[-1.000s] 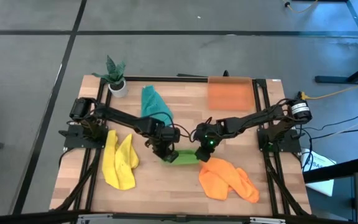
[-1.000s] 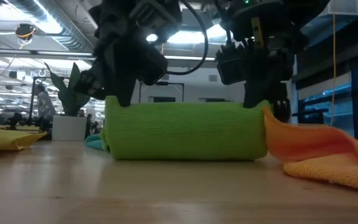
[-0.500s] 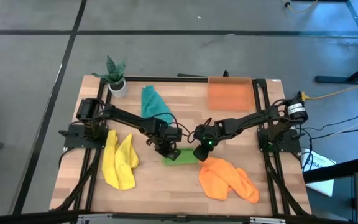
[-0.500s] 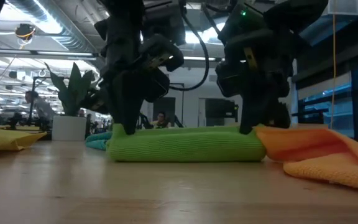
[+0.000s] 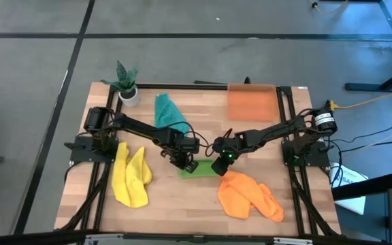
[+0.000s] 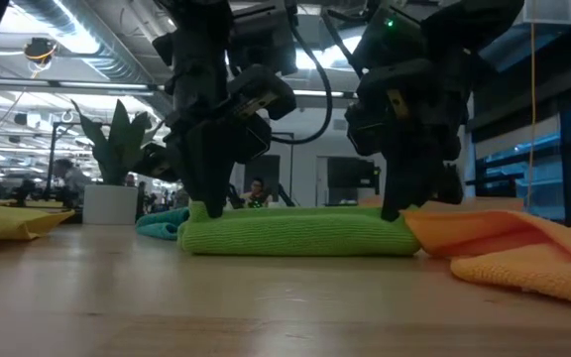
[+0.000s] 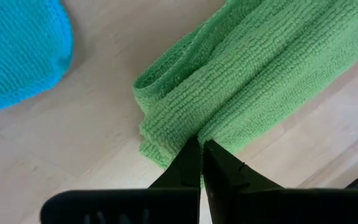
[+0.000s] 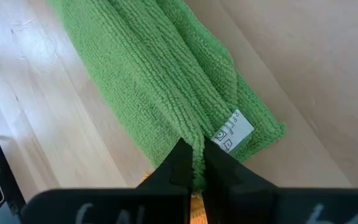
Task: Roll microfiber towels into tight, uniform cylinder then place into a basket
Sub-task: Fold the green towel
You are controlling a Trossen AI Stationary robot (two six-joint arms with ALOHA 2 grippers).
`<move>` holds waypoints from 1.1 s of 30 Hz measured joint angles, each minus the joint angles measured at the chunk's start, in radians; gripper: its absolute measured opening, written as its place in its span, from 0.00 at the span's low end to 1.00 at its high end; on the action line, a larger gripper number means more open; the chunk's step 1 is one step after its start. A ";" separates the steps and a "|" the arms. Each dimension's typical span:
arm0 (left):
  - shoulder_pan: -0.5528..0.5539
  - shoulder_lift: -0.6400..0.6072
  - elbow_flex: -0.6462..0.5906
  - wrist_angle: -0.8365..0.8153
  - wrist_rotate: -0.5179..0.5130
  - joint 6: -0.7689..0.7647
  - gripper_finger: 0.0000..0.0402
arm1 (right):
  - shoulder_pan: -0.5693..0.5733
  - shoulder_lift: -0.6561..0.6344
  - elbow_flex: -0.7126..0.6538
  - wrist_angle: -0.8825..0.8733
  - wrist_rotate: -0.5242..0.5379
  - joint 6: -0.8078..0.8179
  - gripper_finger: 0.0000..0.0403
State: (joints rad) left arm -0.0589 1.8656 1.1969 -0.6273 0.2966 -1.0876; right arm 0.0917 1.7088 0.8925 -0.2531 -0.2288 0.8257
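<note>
At mid-table, between the teal and orange cloths: green towel point(image 5: 199, 169), folded flat, which I am folding. My left gripper point(image 7: 199, 163) and right gripper point(image 8: 196, 167) are each pinching one end's edge. Next, I judge, the left must open, letting go of its end.

The green towel point(image 6: 295, 234), held up by its edge a second ago, is now flattened into a low, folded band on the table. The left gripper point(image 5: 186, 163) and right gripper point(image 5: 218, 166) are shifted slightly toward the table's far edge, pinching its ends.
</note>
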 joint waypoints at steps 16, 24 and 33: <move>0.000 0.000 -0.001 0.011 -0.024 0.024 0.00 | -0.003 0.000 -0.001 0.005 -0.059 0.002 0.05; 0.000 0.000 -0.002 0.032 -0.018 0.024 0.00 | -0.003 0.000 -0.002 0.018 -0.031 0.000 0.07; -0.001 0.000 -0.002 0.034 -0.024 0.015 0.01 | -0.006 0.000 -0.002 0.021 0.024 0.042 0.15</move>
State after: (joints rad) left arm -0.0597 1.8656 1.1954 -0.5930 0.2724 -1.0724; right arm 0.0853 1.7088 0.8906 -0.2319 -0.2050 0.8677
